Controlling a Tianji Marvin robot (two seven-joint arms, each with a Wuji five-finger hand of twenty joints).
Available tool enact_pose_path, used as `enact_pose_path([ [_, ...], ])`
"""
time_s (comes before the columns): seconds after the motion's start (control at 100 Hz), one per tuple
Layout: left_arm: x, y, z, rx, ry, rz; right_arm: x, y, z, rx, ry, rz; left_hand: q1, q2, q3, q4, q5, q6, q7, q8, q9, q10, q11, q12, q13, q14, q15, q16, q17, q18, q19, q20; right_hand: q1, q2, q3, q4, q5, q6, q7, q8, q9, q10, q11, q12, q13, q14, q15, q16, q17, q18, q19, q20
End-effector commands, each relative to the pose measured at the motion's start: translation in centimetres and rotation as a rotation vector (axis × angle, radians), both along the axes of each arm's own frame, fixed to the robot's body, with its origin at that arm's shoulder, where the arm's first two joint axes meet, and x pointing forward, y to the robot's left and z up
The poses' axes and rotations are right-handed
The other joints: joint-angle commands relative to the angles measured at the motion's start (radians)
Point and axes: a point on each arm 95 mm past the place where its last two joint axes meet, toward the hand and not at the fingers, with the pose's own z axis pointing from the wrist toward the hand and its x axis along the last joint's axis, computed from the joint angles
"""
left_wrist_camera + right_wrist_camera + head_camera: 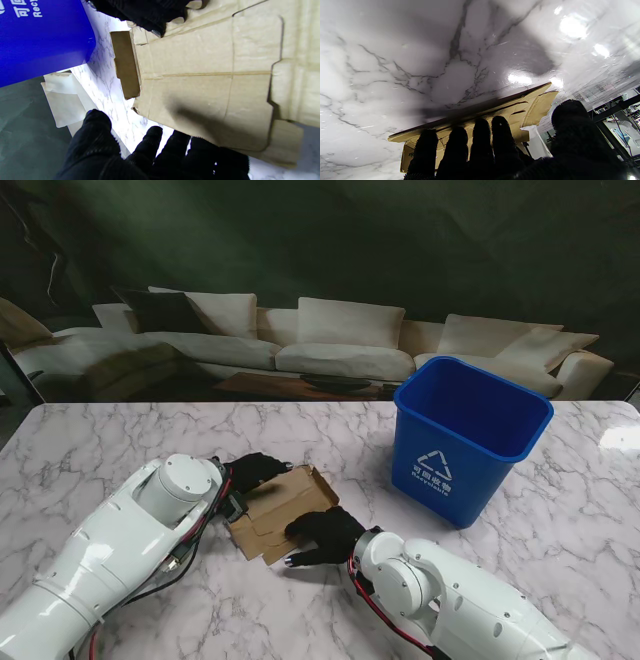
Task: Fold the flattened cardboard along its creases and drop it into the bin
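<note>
- One flattened cardboard (283, 510) is seen on the marble table (120, 440), long axis running from near-left to far-right.
- It is bracketed: left hand (255, 471) at the far-left edge, fingers spread; right hand (325, 532) pressed flat on the nearer edge, nothing gripped.
- One blue bin (468, 436) stands well apart, to the right; the right hand is judged nearer.

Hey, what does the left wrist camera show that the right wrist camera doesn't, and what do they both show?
Only the left wrist view shows the blue plastic recycling bin, the flattened brown cardboard's flat face with its creases and a raised side flap, and the black-gloved right hand resting on it. Only the right wrist view shows the cardboard edge-on, with four right-hand fingers laid along its top, plus a dark frame beyond the table. Both share the cardboard and the white marble table.
</note>
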Motion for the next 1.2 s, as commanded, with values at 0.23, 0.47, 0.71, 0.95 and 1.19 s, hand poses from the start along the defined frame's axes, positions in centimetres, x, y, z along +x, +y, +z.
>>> enact_pose_path([
  [0.23,-0.97,-1.98,-0.37,-0.074,0.045,-0.015,-1.39,-1.69,-3.87,-0.08,0.089,-0.026,-0.056,0.038,-0.01,-0.009,-0.037,0.058,-0.005,-0.023,0.173,-0.011,0.026,0.02,0.097,-0.001,-0.128,-0.207,0.061,-0.012,0.0,-0.15,0.003,0.041,-0.022,0.021,0.029,0.028,-0.002,-0.004,0.03,0.137,0.025,0.01,0.015,0.098,0.011,-0.014,0.031,0.107,-0.002,-0.023],
  [0.47,-1.22,-2.17,-0.43,-0.097,0.088,-0.037,-1.34,-1.67,-3.96,-0.081,0.087,-0.03,-0.024,0.033,-0.007,-0.008,-0.008,0.084,0.009,-0.008,0.103,-0.016,0.026,0.062,0.12,-0.028,-0.062,-0.181,0.083,-0.057,0.069,-0.143,0.005,0.041,-0.022,0.021,0.031,0.032,-0.002,-0.001,0.02,0.138,0.025,0.01,-0.009,0.087,-0.023,-0.032,0.012,0.092,-0.034,-0.044],
  [0.71,-1.32,-2.35,-0.21,-0.133,0.114,-0.03,-1.35,-1.68,-4.07,-0.082,0.088,-0.033,0.106,-0.041,0.003,0.006,-0.032,0.15,-0.02,-0.026,0.023,0.012,-0.024,-0.079,0.168,-0.065,-0.061,-0.207,0.134,-0.082,0.096,-0.165,0.007,0.041,-0.023,0.021,0.032,0.037,-0.005,-0.001,0.006,0.14,0.02,0.007,-0.017,0.084,-0.044,-0.051,0.007,0.085,-0.058,-0.063],
  [0.95,-1.34,-2.26,-0.01,-0.148,0.152,-0.052,-1.28,-1.67,-4.14,-0.08,0.085,-0.033,0.168,-0.08,0.003,0.016,0.022,0.131,0.016,-0.028,0.242,-0.078,0.113,0.13,0.175,-0.084,0.024,-0.106,0.12,-0.075,0.128,-0.13,0.008,0.042,-0.024,0.022,0.033,0.037,-0.006,0.0,0.005,0.141,0.021,0.006,-0.02,0.084,-0.045,-0.059,0.006,0.083,-0.069,-0.074],
  [1.19,-1.19,-2.46,-0.36,-0.071,0.111,-0.133,-1.29,-1.69,-4.26,-0.08,0.085,-0.035,0.34,-0.17,0.02,0.046,0.096,0.061,0.016,-0.044,0.194,-0.112,0.129,0.171,0.21,-0.137,-0.012,-0.12,0.198,-0.128,0.101,-0.152,0.008,0.042,-0.025,0.022,0.034,0.034,-0.006,0.002,0.002,0.143,0.021,0.006,-0.021,0.082,-0.044,-0.062,0.007,0.083,-0.071,-0.081],
])
